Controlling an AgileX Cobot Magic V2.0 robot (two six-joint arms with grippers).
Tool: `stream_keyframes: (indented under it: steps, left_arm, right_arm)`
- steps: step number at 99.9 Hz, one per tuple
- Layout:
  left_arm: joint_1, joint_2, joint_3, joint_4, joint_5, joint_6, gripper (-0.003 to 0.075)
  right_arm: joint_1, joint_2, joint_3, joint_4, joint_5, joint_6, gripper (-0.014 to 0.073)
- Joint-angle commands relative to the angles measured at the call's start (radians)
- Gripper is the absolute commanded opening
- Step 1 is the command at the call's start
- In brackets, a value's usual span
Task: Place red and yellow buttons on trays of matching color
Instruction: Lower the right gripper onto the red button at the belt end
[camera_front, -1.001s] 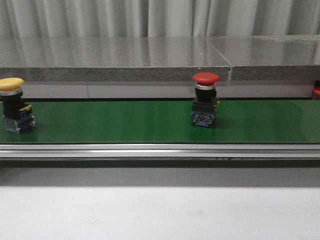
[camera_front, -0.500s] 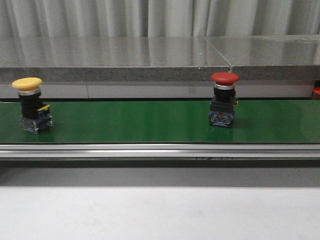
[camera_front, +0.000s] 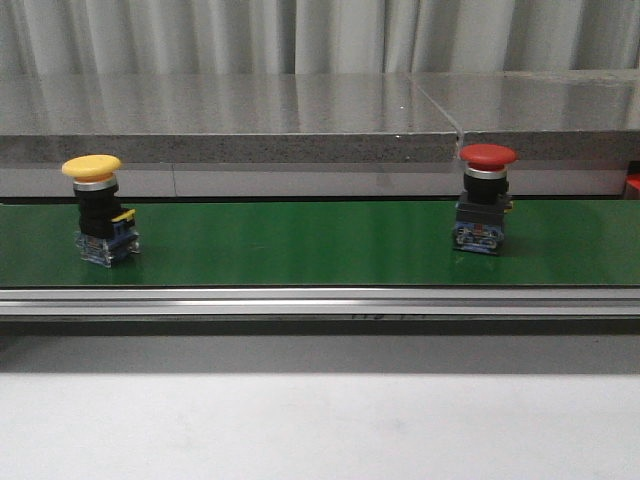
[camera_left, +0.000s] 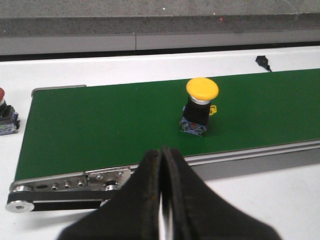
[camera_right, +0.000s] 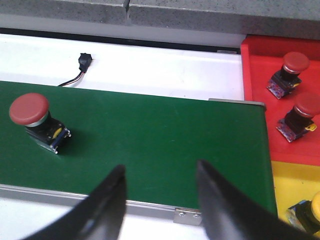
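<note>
Left gripper (camera_left: 162, 200) closed, right gripper (camera_right: 159, 200) spread

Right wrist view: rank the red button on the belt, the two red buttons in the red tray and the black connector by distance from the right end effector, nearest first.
1. Red button on the belt, standing on the green belt, beside the right end effector.
2. Two red buttons in the red tray, past the belt's end.
3. Black connector, on the white surface beyond the belt.

The first two are close; the connector is clearly farthest.
</note>
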Motion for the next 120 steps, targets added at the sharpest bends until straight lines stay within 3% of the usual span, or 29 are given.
stream_keyframes:
  steps: [1,5,35,71,92,120]
  left_arm:
    - [-0.008,0.004,-0.026,-0.012,-0.074,-0.011,-0.0019]
    - [-0.008,0.004,-0.026,-0.012,-0.074,-0.011,-0.0019]
    - [-0.008,0.004,-0.026,-0.012,-0.074,-0.011,-0.0019]
    - [-0.008,0.004,-0.026,-0.012,-0.074,-0.011,-0.0019]
    - [-0.008,0.004,-0.026,-0.012,-0.074,-0.011,-0.0019]
    - [-0.008,0.004,-0.026,-0.012,-0.074,-0.011,-0.0019]
  right_arm:
    - [0.001,-0.004,-0.025,0.020,-0.057,-0.006,0.0601]
    - [0.001,-0.004,-0.025,0.027,-0.057,-0.006,0.0670]
    - [0.001,0.035,-0.075,0.102,-0.040,-0.025,0.0635]
    - [0.064,0.293,-0.237,0.102,0.134,-0.049,0.0635]
    - [0.141,0.431,-0.240,0.099,0.116,-0.073,0.0635]
    - [0.167,0.553,-0.240,0.099,0.049,-0.081,0.0635]
